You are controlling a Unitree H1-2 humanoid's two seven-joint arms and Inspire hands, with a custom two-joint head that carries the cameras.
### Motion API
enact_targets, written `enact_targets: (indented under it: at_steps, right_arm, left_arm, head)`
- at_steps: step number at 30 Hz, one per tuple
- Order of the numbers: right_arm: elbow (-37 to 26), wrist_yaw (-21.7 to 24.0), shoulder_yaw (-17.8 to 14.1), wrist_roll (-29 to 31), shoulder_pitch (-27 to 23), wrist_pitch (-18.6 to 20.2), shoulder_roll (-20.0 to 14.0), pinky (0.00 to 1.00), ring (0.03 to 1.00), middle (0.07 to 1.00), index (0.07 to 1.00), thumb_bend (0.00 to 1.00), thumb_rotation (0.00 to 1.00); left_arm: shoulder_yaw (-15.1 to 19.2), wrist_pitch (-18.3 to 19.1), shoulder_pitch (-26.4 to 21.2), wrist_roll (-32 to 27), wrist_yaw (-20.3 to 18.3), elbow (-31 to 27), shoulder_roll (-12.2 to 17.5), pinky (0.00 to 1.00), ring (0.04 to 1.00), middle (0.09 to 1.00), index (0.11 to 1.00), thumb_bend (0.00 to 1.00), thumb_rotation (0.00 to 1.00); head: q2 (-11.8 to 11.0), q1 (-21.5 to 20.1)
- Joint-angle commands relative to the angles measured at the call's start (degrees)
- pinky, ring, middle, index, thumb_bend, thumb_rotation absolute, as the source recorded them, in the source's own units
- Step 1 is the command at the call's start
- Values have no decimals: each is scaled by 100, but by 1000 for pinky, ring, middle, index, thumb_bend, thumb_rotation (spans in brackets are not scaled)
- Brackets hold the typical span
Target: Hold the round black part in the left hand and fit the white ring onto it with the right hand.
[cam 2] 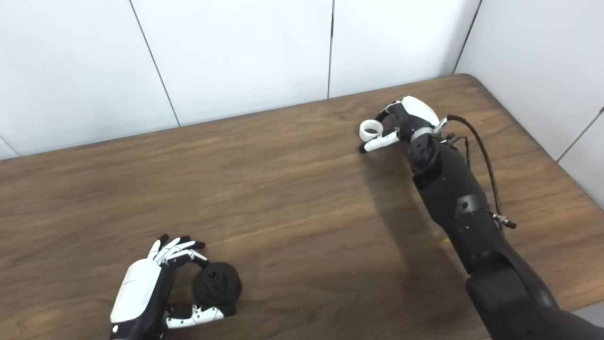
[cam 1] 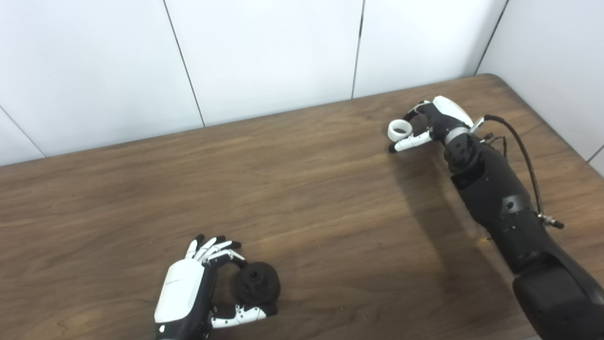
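Showing the table (cam 1: 330,189): we see both hands resting at opposite ends of the wooden top.
Left hand (cam 1: 188,290): near the front edge, fingers and thumb curled around the round black part (cam 1: 257,282), grasping it.
Right hand (cam 1: 432,123): toward the far right corner, fingers closed on the white ring (cam 1: 399,129).
Separation: we note the two parts lie well apart.

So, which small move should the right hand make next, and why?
Probably lift the white ring and carry it toward the black part. The right hand seems closed on the ring at the far side of the table, while the left hand holds the part near.
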Motion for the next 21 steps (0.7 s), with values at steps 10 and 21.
enact_targets:
  at_steps: [10,21]
  right_arm:
    - [7,-516,53,90,-239,-163,-164,1000,1000,906,558,666,177]
    - [0,-925,178,180,-99,-365,-210,1000,991,853,486,522,128]
  left_arm:
    - [-50,119,116,59,-248,-125,-3,1000,876,780,484,524,52]
    - [-66,234,152,133,-354,-246,-32,1000,875,781,484,524,52]
  head:
    - [23,6]
    - [67,39]
